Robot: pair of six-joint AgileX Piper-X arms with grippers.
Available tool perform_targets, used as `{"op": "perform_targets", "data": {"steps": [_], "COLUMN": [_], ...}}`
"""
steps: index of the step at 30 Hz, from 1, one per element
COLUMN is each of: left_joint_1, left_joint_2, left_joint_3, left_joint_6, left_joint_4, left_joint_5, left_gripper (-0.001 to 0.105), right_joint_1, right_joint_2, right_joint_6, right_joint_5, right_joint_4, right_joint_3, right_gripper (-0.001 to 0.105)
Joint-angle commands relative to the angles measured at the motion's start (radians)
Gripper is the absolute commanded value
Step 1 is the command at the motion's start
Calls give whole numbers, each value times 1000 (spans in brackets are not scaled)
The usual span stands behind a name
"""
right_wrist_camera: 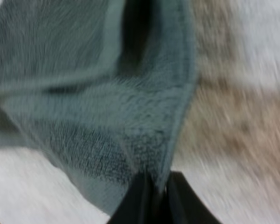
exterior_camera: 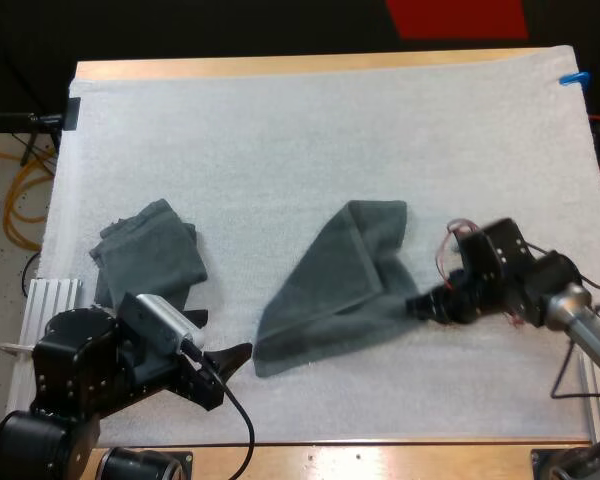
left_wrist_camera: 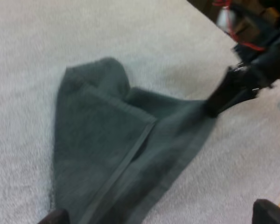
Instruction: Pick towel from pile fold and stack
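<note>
A dark grey-green towel (exterior_camera: pixel 330 290) lies mid-mat, partly doubled over into a rough triangle with one flap raised. My right gripper (exterior_camera: pixel 420 305) is shut on its right corner, low over the mat. In the right wrist view the fingers (right_wrist_camera: pixel 144 196) pinch the towel's hem (right_wrist_camera: pixel 175 140). My left gripper (exterior_camera: pixel 220 338) is open just left of the towel's near-left corner. In the left wrist view its fingertips (left_wrist_camera: pixel 53 217) stand wide apart at the edge of the towel (left_wrist_camera: pixel 107 154), and the right gripper (left_wrist_camera: pixel 219 100) is at the far corner. A second towel (exterior_camera: pixel 150 255) lies folded at the left.
The white mat (exterior_camera: pixel 310 150) has free room across its far half and at the near right. The wooden table edge (exterior_camera: pixel 380 455) runs along the front. A ribbed metal block (exterior_camera: pixel 50 300) sits at the mat's left edge.
</note>
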Motion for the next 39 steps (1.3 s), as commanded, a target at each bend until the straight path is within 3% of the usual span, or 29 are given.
{"op": "perform_targets", "data": {"steps": [1, 8, 13, 24, 27, 34, 39], "left_joint_1": [-4, -79, -187, -358, -400, -459, -481], "left_joint_2": [-3, 3, 88, 487, 584, 732, 811], "left_joint_3": [11, 44, 61, 63, 63, 63, 64], "left_joint_6": [4, -3, -25, -25, -32, -53, -51], "left_joint_4": [4, 4, 4, -59, -118, -162, -206], "left_joint_5": [7, -50, -207, -224, -281, -358, -368], "left_gripper": [73, 73, 71, 66, 66, 66, 66], "right_joint_1": [9, 22, 22, 22, 22, 22, 22], "right_joint_2": [-33, -139, -203, -273, -275, -275, -275], "right_joint_6": [-25, 24, 58, 81, 81, 81, 81], "right_joint_5": [25, 15, 15, 15, 15, 15, 15], "right_joint_4": [63, 103, 111, 91, 91, 91, 86], "right_joint_3": [19, 147, 219, 236, 236, 236, 236], "right_gripper": [0, 0, 0, 0, 0, 0, 0]}}
